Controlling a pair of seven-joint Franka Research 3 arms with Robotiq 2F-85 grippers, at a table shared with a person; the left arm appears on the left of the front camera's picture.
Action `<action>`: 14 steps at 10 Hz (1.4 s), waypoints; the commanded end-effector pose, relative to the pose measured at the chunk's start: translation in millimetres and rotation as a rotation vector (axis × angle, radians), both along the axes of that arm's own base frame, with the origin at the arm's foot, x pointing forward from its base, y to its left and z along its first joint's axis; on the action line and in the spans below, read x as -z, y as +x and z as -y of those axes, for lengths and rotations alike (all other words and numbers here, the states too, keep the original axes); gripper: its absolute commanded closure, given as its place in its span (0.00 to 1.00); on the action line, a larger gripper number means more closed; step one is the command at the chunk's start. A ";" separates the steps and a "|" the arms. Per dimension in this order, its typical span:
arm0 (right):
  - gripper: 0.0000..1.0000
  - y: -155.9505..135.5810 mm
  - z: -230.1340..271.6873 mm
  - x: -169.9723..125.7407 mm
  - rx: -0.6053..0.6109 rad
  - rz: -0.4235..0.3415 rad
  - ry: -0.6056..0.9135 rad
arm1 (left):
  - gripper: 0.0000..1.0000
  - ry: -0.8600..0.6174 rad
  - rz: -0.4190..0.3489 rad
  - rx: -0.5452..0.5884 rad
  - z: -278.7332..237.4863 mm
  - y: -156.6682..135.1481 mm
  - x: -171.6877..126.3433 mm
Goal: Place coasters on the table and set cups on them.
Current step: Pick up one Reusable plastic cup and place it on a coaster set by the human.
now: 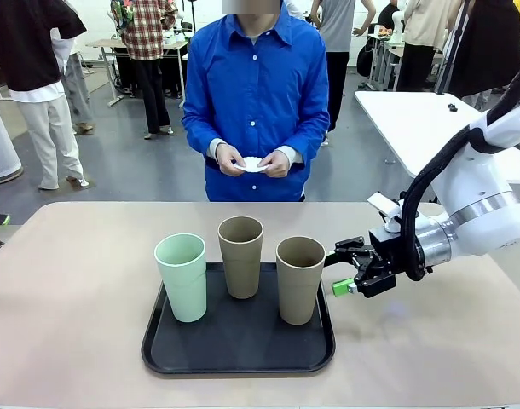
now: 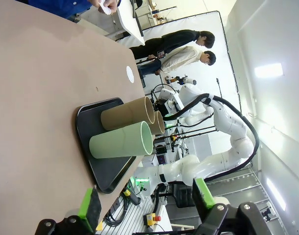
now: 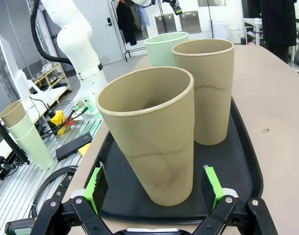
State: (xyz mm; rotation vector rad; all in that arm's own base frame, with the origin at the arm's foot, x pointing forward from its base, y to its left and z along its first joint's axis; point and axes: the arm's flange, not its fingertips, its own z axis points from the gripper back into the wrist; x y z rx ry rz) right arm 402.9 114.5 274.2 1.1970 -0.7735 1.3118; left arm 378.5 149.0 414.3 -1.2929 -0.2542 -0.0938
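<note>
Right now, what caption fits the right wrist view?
Open right gripper lined up on the nearest tan cup, standing on the black tray.

This looks like a robot lab. A white robot arm [image 1: 477, 213] reaches over the big counter [image 1: 72, 290]. Cables [image 3: 61, 170] and a red stop button [image 2: 157, 218] sit near it. People [image 1: 149, 51] stand around more tables [image 1: 422, 119] on a grey floor [image 1: 132, 170]. A person in blue [image 1: 258, 94] stands across the counter.

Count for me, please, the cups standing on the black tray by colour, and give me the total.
Mint green cup: 1
Tan-brown cups: 2
Total: 3 cups, all upright on the black tray.
</note>
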 end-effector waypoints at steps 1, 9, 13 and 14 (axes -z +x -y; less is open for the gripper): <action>0.00 0.0 -0.1 0.0 0.000 0.000 0.000 | 0.00 -0.007 0.009 0.002 -0.8 -1.3 -1.1; 0.00 -13.4 -13.1 17.4 -0.046 0.132 0.068 | 0.00 -0.007 0.009 0.002 -0.8 -1.3 -1.1; 0.00 -6.2 -22.1 22.1 -0.015 0.126 0.104 | 0.00 -0.007 0.009 0.002 -0.8 -1.3 -1.1; 0.00 -4.0 -25.4 23.5 -0.017 0.123 0.107 | 0.00 -0.007 0.009 0.002 -0.8 -1.3 -1.1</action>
